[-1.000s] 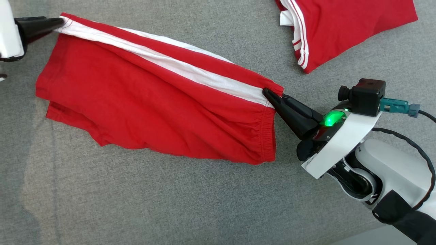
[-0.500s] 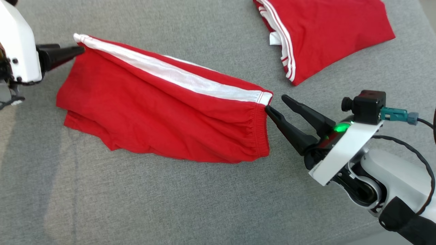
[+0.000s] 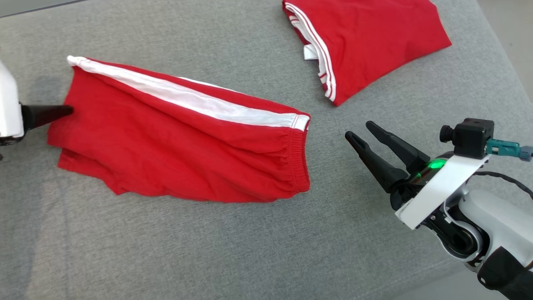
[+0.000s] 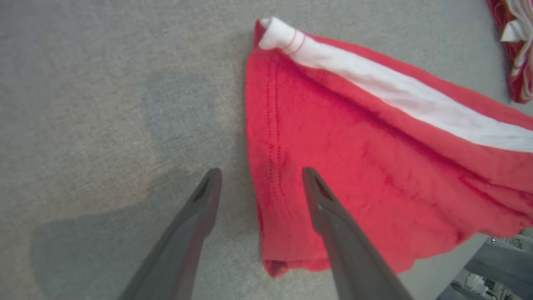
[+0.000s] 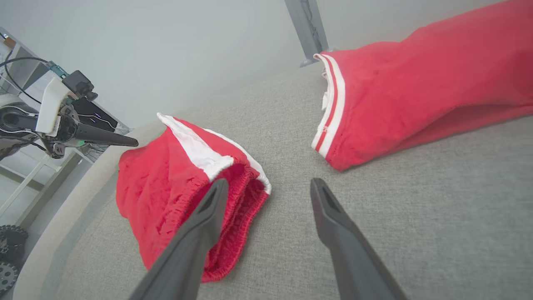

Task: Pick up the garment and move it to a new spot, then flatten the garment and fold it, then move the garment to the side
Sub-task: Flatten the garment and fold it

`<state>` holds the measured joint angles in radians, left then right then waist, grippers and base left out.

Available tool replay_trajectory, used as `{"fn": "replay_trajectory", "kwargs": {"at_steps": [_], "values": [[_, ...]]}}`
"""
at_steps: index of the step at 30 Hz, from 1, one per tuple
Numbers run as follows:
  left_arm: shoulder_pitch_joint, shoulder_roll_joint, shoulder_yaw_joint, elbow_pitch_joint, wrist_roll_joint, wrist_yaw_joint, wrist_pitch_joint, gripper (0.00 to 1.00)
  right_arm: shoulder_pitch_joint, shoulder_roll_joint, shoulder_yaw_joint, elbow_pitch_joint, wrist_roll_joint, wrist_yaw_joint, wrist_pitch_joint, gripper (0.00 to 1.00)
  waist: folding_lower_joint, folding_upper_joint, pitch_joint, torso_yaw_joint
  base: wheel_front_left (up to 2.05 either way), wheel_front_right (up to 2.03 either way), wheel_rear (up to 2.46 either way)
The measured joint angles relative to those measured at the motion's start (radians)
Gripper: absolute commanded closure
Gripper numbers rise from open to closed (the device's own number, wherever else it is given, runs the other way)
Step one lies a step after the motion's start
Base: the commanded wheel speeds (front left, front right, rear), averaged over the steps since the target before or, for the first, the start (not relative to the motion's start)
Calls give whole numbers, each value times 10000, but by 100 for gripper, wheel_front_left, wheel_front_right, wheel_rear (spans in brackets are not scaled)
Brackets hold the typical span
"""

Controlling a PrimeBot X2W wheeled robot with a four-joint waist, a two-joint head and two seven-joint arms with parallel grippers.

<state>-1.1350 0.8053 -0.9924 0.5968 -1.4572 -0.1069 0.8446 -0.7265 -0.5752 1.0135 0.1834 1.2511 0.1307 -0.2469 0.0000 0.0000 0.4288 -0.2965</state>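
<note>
- grey fabric surface (image 3: 208, 250) carries both garments
- red garment (image 3: 179, 141), white side stripe, lies rumpled centre-left with nothing gripping it
- second red garment (image 3: 374, 37) folded at far side; its white tag (image 3: 310, 52) unreadable
- left end effector (image 4: 261, 171): fingers apart, straddling garment's hem edge
- right end effector (image 3: 358, 129): fingers apart, near waistband, not touching

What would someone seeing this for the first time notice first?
The red shorts with a white side stripe, lying loosely spread across the grey fabric surface, left of centre. A folded red garment sits at the top right, and the right gripper hangs clear of the shorts' right end, jaws open and empty.
</note>
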Motion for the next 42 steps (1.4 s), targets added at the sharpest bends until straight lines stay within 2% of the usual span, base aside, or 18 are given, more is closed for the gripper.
{"fn": "replay_trajectory", "kwargs": {"at_steps": [2, 5, 13, 18, 22, 23, 24, 25, 26, 32, 42], "values": [[46, 94, 10, 125, -23, 42, 52, 0, 97, -40, -102, -21, -2, 0, -13, 0, 0, 0, 88, -119, 0, 0, 0], [222, 73, 151, 207, -604, 123, 495, 0, 247, -77, -299, -52, -10, 0, -40, 0, 0, 0, 188, -258, 0, 0, 0], [277, 219, 205, 176, -955, 378, 947, 0, 465, -86, -525, -79, -125, 0, -88, 0, 0, 0, 257, -397, 0, 0, 0], [455, 67, 441, -512, -1720, 288, 1524, 0, 592, -75, -663, -82, -201, 0, -84, 0, 0, 1, 338, -372, 0, 0, 0], [473, 44, 479, -888, -1718, 309, 1475, 0, 601, 0, -709, -63, -282, 0, -8, 0, 0, 0, 379, -353, 0, 0, 0], [473, 75, 454, -924, -1630, 372, 1432, 17, 601, 35, -713, -59, -297, 0, 2, 0, 0, 0, 383, -356, 0, 0, 0], [472, 107, 416, -959, -1544, 410, 1406, 66, 601, 69, -719, -61, -320, 0, 6, 0, 0, 1, 385, -361, 0, 0, 0], [472, 136, 399, -980, -1473, 468, 1388, 96, 601, 90, -729, -58, -343, 0, 15, 0, 0, 0, 382, -364, 0, 0, 0], [472, 157, 385, -997, -1442, 500, 1360, 100, 601, 104, -744, -54, -355, 0, 17, 0, 0, 0, 379, -367, 0, 0, 0], [671, 184, 387, -1022, -1463, 537, 1258, 100, 765, 125, -840, 84, -376, 0, 98, 0, 0, 0, 209, -317, 0, 0, 0], [1691, -362, 481, -1011, -2008, 272, 721, 100, 1007, 44, -821, 224, -351, 0, 435, 0, 0, 0, -829, 241, 0, 0, 0]]}}
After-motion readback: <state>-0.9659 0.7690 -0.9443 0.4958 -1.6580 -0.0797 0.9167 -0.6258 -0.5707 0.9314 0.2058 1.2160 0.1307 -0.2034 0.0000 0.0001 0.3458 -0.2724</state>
